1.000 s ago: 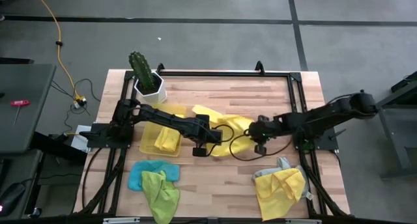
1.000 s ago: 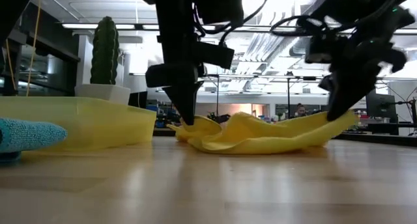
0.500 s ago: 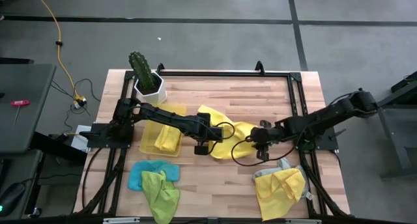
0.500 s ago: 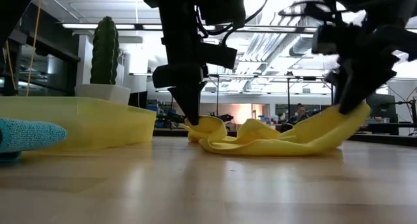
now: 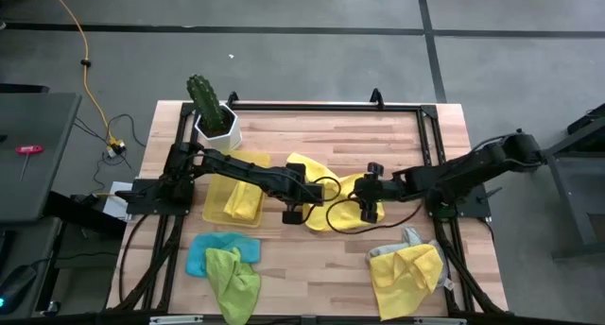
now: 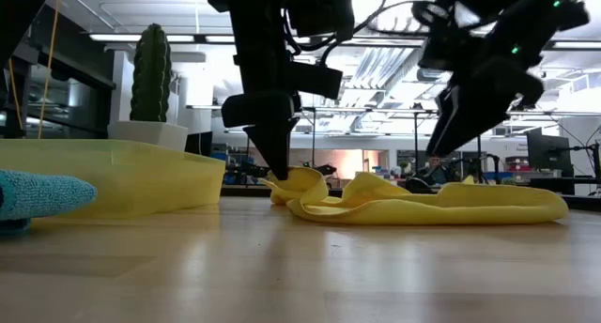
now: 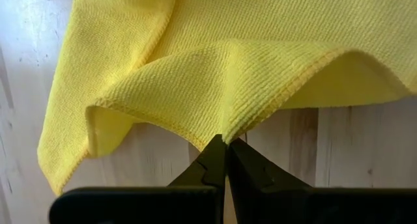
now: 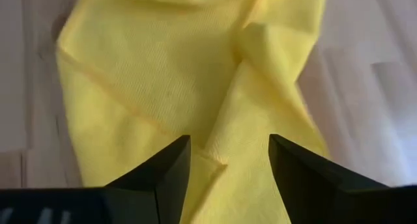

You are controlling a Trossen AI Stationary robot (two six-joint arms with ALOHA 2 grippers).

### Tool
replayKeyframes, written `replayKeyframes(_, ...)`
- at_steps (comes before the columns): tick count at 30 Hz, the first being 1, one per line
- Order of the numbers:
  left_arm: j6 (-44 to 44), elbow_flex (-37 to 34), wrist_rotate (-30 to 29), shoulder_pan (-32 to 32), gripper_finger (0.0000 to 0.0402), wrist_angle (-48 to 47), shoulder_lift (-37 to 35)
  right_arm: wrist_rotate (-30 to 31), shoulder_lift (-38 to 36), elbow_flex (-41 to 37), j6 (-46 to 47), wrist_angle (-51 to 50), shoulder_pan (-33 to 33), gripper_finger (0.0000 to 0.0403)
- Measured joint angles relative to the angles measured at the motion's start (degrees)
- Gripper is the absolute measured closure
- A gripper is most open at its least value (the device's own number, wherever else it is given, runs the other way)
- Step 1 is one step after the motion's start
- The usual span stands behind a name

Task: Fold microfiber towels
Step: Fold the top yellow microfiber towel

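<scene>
A bright yellow towel (image 5: 333, 195) lay rumpled at the centre of the high view, on the wooden table (image 5: 321, 259), only partly folded and still bunched into ridges. The left gripper (image 5: 304, 214) had its jaws pressed together on an edge of that towel, pinching a peak of cloth, as the left wrist view showed. The right gripper (image 5: 370, 210) hung just above the towel's right end with its jaws apart and nothing between them.

Left of centre, the translucent yellow tray (image 5: 216, 212) held one folded yellow cloth (image 5: 243, 202), which appeared to be the only finished piece. In the lower left a light blue towel (image 5: 203, 252) and a lime green towel (image 5: 234, 278) sat crumpled together; in the lower right another yellow towel (image 5: 406, 276) lay over a grey one (image 5: 409, 238). By this showing most of the folding remained.
</scene>
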Motion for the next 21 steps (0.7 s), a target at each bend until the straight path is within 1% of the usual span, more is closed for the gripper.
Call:
replayKeyframes(2, 0.0, 0.0, 0.0, 0.0, 0.0402, 0.0, 0.0, -1.2, 2.7, 0.0, -0.1, 0.7, -0.9, 0.0213)
replayKeyframes(5, 0.0, 0.0, 0.0, 0.0, 0.0401, 0.1, 0.0, -1.3, 6.3, 0.0, 0.0, 0.8, -2.1, 0.0224)
replayKeyframes(8, 0.0, 0.0, 0.0, 0.0, 0.0402, 0.1, 0.0, -1.3, 8.0, 0.0, 0.1, 0.8, -3.2, 0.0237)
replayKeyframes(10, 0.0, 0.0, 0.0, 0.0, 0.0402, 0.1, 0.0, -2.1, 8.1, 0.0, 0.6, 0.7, -3.7, 0.0247)
replayKeyframes(12, 0.0, 0.0, 0.0, 0.0, 0.0402, 0.1, 0.0, -4.1, 8.1, 0.0, 1.3, 0.7, -3.9, 0.0256)
replayKeyframes(17, 0.0, 0.0, 0.0, 0.0, 0.0402, 0.2, 0.0, -11.1, 8.0, 0.0, 3.4, 0.1, -3.9, 0.0272)
replayKeyframes(21, 0.0, 0.0, 0.0, 0.0, 0.0402, 0.2, 0.0, -12.1, 8.0, 0.0, 4.7, -0.6, -3.9, 0.0274)
